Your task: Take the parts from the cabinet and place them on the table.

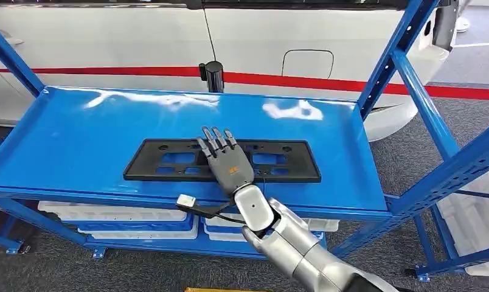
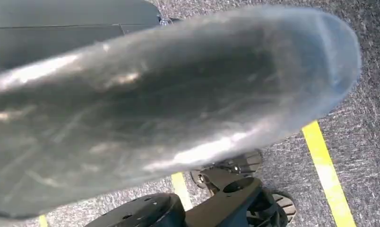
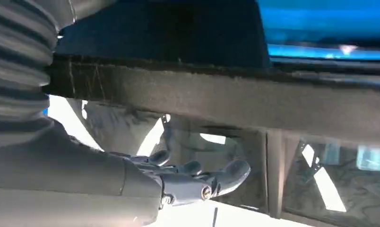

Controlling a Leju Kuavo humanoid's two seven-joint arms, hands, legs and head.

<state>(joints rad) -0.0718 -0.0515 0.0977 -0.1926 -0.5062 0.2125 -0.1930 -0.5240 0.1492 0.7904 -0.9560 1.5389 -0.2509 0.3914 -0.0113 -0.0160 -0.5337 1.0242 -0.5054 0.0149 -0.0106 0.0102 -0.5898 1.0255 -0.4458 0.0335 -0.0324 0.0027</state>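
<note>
A flat black license plate frame [image 1: 222, 160] is found lying lengthwise on the top shelf of the blue shelving unit [image 1: 65, 140], near its front edge. The right hand [image 1: 225, 163] is laid over the frame's middle, fingers extended; in the right wrist view they also appear extended, and a closed grasp cannot be confirmed. The part is judged light, thin, stiff plastic, somewhat smooth, and best taken by the central rail.

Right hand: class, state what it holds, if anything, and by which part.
The right hand lies flat on the middle of the black licence plate frame on the blue shelf; whether it grips the frame cannot be told.
</note>
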